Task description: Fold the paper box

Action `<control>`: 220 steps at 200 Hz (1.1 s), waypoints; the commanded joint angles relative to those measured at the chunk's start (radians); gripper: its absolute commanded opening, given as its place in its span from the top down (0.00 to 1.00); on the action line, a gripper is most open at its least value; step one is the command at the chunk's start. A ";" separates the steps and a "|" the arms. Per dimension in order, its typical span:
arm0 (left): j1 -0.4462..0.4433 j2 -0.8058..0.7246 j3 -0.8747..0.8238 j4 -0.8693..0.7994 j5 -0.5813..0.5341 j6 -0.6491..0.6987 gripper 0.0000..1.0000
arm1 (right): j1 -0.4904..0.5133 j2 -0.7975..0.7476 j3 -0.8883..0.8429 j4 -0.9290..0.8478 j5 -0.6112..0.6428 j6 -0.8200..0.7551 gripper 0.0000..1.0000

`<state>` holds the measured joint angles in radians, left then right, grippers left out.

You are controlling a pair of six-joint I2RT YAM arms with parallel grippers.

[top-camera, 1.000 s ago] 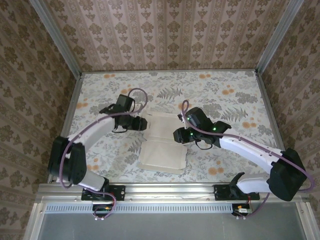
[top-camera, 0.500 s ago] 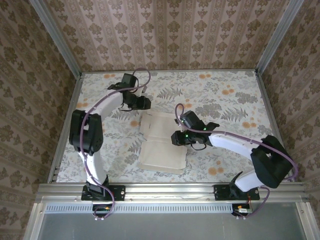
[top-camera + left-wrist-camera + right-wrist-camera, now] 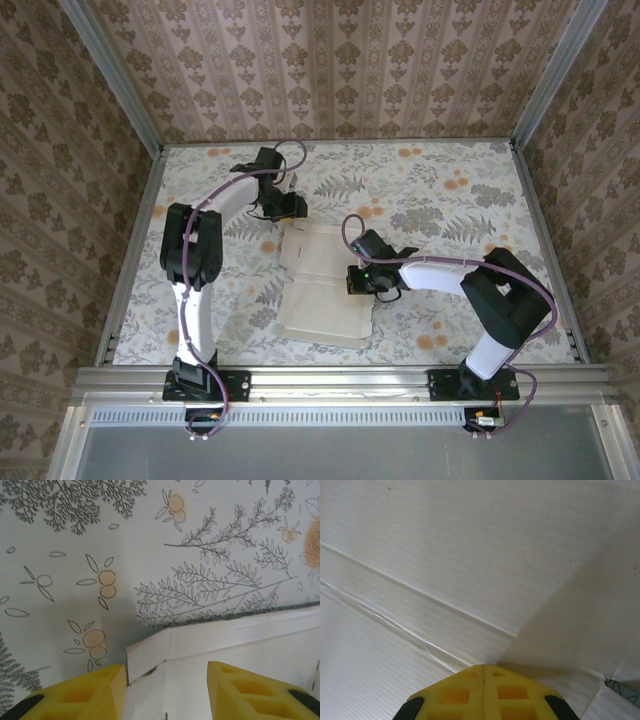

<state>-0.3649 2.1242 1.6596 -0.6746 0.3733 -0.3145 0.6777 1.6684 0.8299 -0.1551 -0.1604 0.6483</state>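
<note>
Three wallpapered walls [image 3: 330, 70] enclose the floral table [image 3: 450, 190]; left claw [image 3: 165, 685] released, right claw [image 3: 484, 674] clenched against paper box [image 3: 320, 305].

Floral-print table [image 3: 450, 190], patterned walls [image 3: 330, 70]

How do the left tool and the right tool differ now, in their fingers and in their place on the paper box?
The left tool has its fingers apart; the right tool has them closed together. The left tool is at the far left corner of the paper box; the right tool is over its white inside, near a crease. Both have yellow fingers.
</note>
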 commanded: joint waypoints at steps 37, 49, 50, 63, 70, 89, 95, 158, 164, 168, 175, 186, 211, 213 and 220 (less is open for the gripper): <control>0.001 0.064 0.071 -0.064 -0.043 0.007 0.54 | -0.003 0.025 -0.006 0.029 0.023 0.022 1.00; 0.000 0.071 0.073 -0.065 -0.037 0.008 0.54 | -0.003 0.026 -0.008 0.031 0.024 0.022 1.00; 0.000 0.071 0.073 -0.063 -0.036 0.008 0.54 | -0.003 0.027 -0.008 0.031 0.024 0.022 1.00; -0.001 0.077 0.072 -0.061 -0.026 0.007 0.54 | -0.003 0.030 -0.011 0.034 0.025 0.024 1.00; -0.001 0.080 0.072 -0.061 -0.020 0.005 0.54 | -0.003 0.030 -0.011 0.034 0.025 0.024 1.00; -0.001 0.081 0.071 -0.052 0.003 0.007 0.55 | -0.003 0.035 -0.014 0.037 0.025 0.024 1.00; -0.002 0.078 0.069 -0.044 0.010 0.006 0.55 | -0.003 0.037 -0.015 0.038 0.025 0.025 1.00; -0.011 0.063 0.078 -0.042 0.062 0.009 0.57 | -0.003 0.051 -0.021 0.046 0.025 0.028 1.00; -0.011 0.063 0.080 -0.044 0.066 0.009 0.58 | -0.003 0.053 -0.021 0.046 0.025 0.027 1.00; -0.011 0.063 0.080 -0.044 0.068 0.009 0.58 | -0.003 0.054 -0.021 0.047 0.025 0.027 1.00; -0.014 0.062 0.081 -0.045 0.071 0.008 0.59 | -0.003 0.055 -0.021 0.047 0.025 0.027 1.00; -0.018 0.059 0.084 -0.043 0.075 0.009 0.60 | -0.002 0.057 -0.022 0.050 0.025 0.028 1.00; -0.030 0.066 0.100 -0.047 0.093 0.021 0.60 | -0.002 0.063 -0.023 0.055 0.024 0.029 1.00; -0.031 0.067 0.101 -0.049 0.095 0.023 0.60 | -0.001 0.065 -0.023 0.055 0.024 0.030 1.00; -0.035 0.074 0.112 -0.056 0.099 0.026 0.60 | -0.002 0.064 -0.025 0.055 0.024 0.030 1.00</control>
<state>-0.3843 2.1853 1.7191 -0.7029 0.4294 -0.3134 0.6777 1.6955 0.8291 -0.0917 -0.1608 0.6628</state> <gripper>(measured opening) 0.397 0.062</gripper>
